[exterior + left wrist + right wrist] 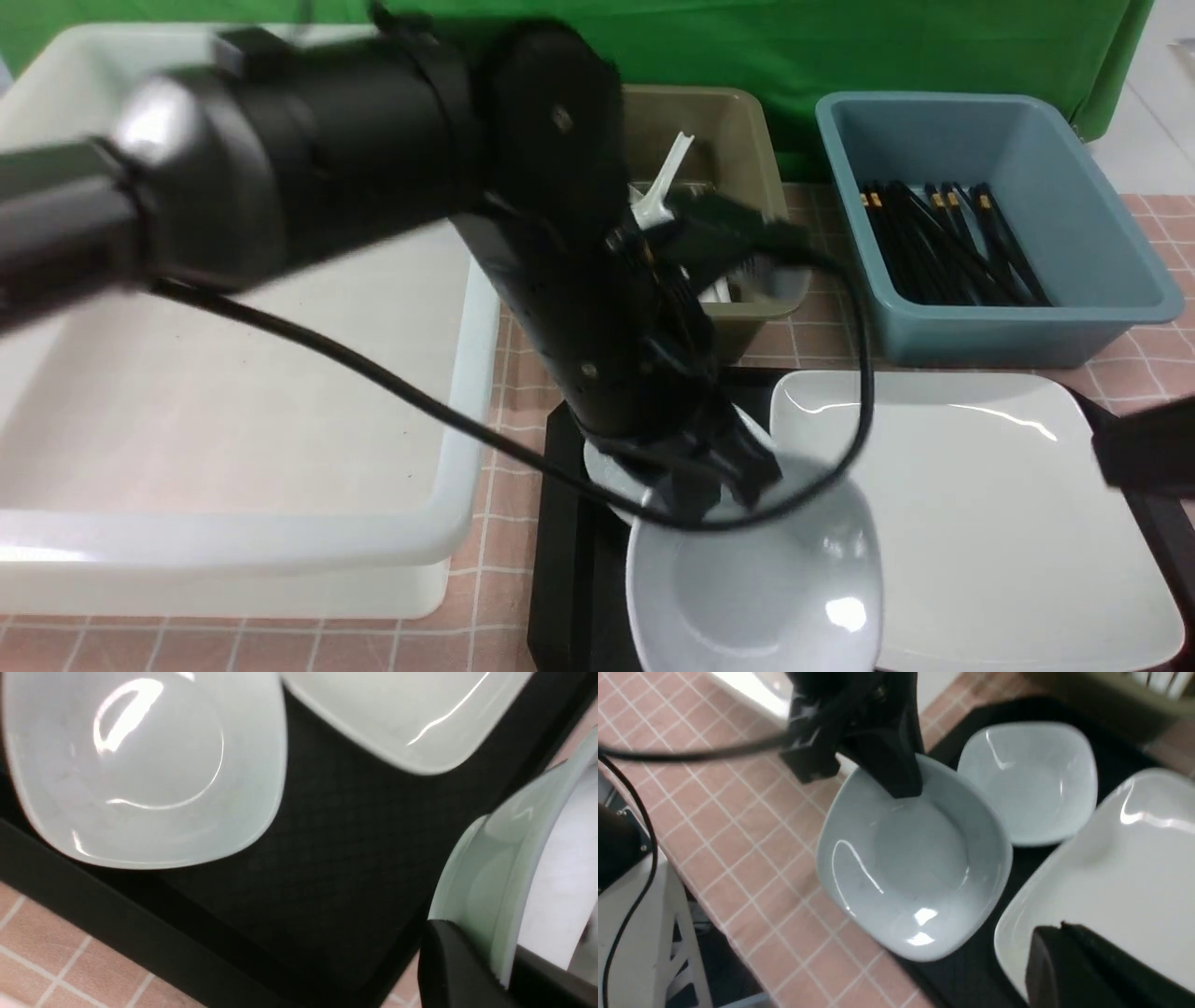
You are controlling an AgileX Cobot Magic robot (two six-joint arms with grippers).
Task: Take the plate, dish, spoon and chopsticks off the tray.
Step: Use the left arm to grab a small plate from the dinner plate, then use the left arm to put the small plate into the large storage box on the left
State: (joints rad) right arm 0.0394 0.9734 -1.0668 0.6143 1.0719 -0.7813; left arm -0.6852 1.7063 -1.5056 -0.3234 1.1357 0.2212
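Pinching dish (756, 579) rim | left end effector (717, 483) clamped | tray (560, 523) below

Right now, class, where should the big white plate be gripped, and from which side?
Probably its right rim, approached from the robot's right: the plate lies flat and shallow, only the thin edge offers a pinch, and a bowl crowds its left.

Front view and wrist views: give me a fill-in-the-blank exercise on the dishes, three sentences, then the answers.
1. The left end effector grips the rim of a small white ____.
2. The bin holding the black chopsticks is coloured ____.
3. The plate rests on the black ____.
Missing words: bowl; blue; tray.
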